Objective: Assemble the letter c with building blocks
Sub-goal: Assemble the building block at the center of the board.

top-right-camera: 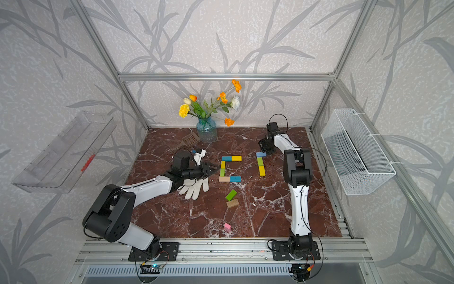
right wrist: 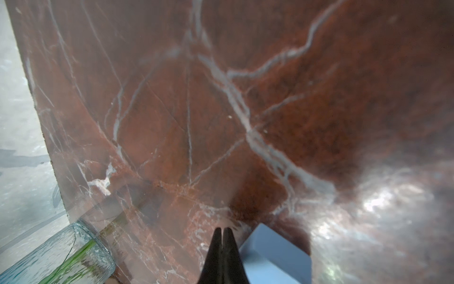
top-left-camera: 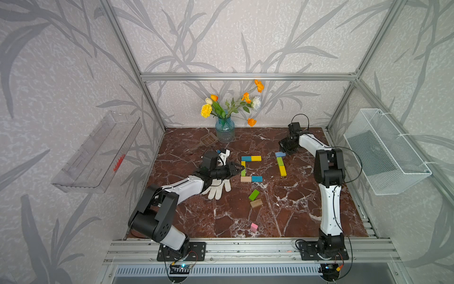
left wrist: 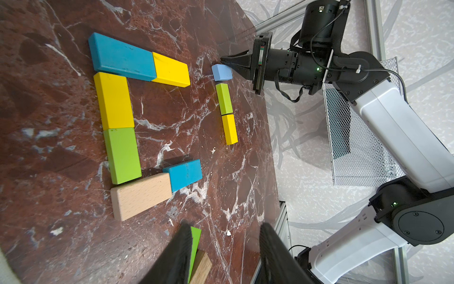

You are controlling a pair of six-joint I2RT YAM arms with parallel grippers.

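Note:
Six building blocks (top-left-camera: 243, 172) (top-right-camera: 222, 172) lie in a squared C: blue and yellow on the far side, yellow and green down the left, plain wood and blue (left wrist: 183, 173) on the near side. To their right, a light blue block (top-left-camera: 280, 154) (right wrist: 275, 255), a green one (left wrist: 224, 98) and a yellow one (top-left-camera: 282, 170) form a line. A green (top-left-camera: 254, 194), a wooden (top-left-camera: 256, 203) and a pink block (top-left-camera: 254, 227) lie loose nearer the front. My left gripper (top-left-camera: 242, 169) (left wrist: 226, 246) hovers open and empty at the C's left side. My right gripper (top-left-camera: 282, 150) (right wrist: 222, 230) is shut, its tip against the light blue block.
A white glove (top-left-camera: 217, 188) lies under my left arm. A brown spatula (top-left-camera: 207, 140) and a glass vase of flowers (top-left-camera: 224, 130) stand at the back. A wire basket (top-left-camera: 385, 152) hangs on the right wall, a clear tray (top-left-camera: 98, 152) on the left.

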